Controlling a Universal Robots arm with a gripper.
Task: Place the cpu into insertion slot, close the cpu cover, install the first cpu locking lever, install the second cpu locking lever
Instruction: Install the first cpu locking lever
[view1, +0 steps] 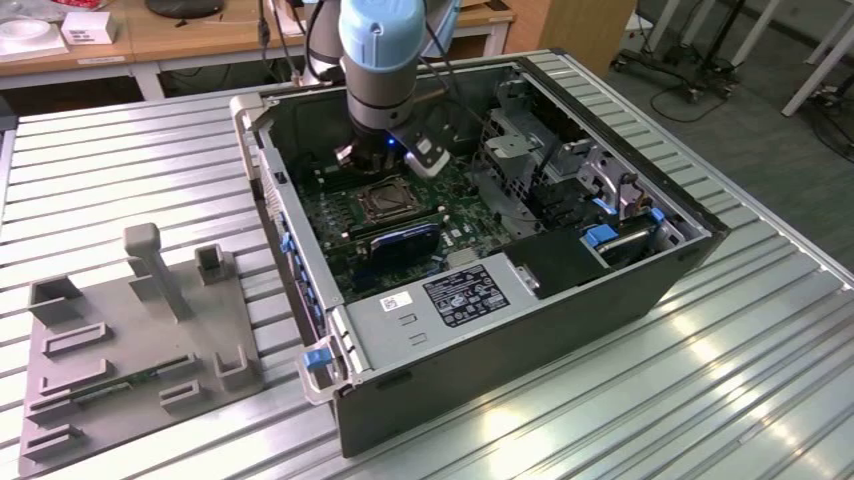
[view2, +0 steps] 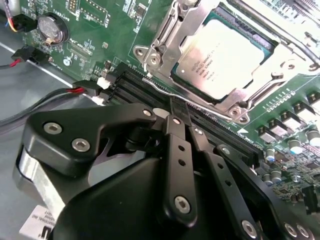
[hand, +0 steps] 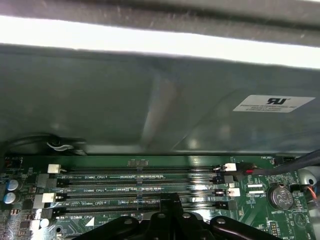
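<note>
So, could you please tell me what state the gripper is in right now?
Gripper: closed, fingertips together over the memory slots beside the cpu; nothing visibly held.

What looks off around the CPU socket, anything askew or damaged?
Nothing stands out. In the second wrist view the cpu lies flat and square under the cpu cover, which sits level around its edges; no bent metal or loose parts show. The gripper, shut, is at the memory slots beside it.
</note>
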